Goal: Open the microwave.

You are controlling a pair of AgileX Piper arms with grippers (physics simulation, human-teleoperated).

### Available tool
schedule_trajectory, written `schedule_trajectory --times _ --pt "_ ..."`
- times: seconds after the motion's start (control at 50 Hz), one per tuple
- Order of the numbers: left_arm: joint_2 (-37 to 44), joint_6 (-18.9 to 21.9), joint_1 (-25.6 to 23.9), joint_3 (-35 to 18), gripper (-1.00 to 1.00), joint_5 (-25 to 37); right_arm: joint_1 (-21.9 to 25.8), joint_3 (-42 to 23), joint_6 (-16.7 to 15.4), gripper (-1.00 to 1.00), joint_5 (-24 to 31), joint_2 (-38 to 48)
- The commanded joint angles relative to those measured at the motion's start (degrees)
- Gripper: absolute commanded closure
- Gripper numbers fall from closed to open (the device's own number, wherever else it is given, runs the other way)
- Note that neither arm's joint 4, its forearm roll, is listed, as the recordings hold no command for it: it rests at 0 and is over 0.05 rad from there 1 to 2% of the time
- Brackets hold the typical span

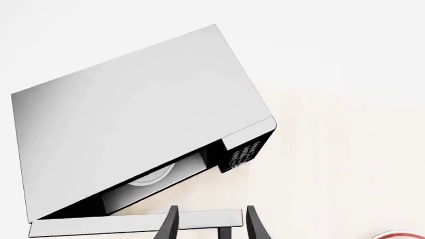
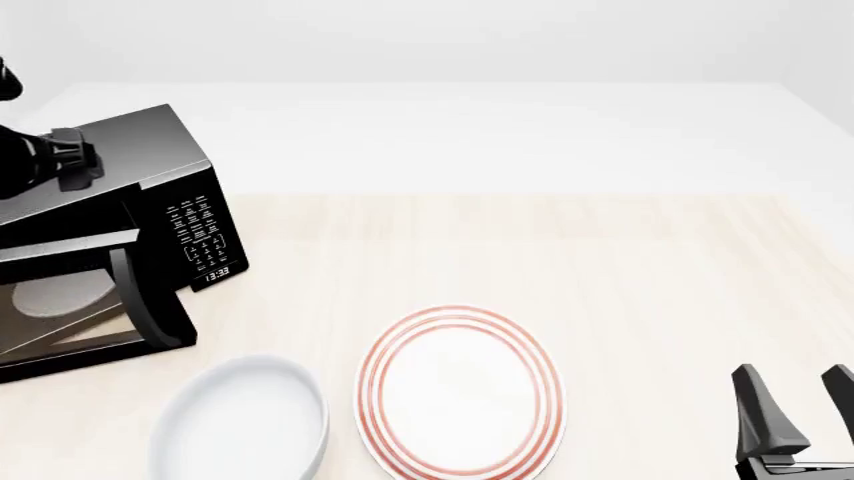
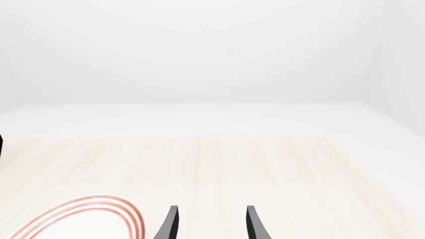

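Microwave (image 2: 120,240) door ajar; bowl (image 2: 240,420), plate (image 2: 458,390) in front; both grippers apart.

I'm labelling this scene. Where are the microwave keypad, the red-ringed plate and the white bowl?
microwave keypad (image 2: 200,232), front view, on the white-marked buttons.
red-ringed plate (image 2: 458,392), front view, on its white centre.
white bowl (image 2: 240,425), front view, on its inner floor.

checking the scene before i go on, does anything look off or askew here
Only the microwave stands out: it sits turned at an angle to the table's edge, with its door swung partly open. The striped plate and white bowl lie flat and look intact. Nothing looks spilled.
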Motion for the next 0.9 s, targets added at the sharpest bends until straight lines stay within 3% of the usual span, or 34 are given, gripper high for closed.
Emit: schedule_trajectory --times 0.02,0.9 --pt "2.44 -0.08 0.22 0.79 -1.0 -1.55 0.0 0.0 0.0 -1.0 0.0 0.0" --pt "8.09 -1.29 0.67 3.1 -1.0 -5.72 -0.01 0.0 -0.01 -1.0 0.0 -0.01"
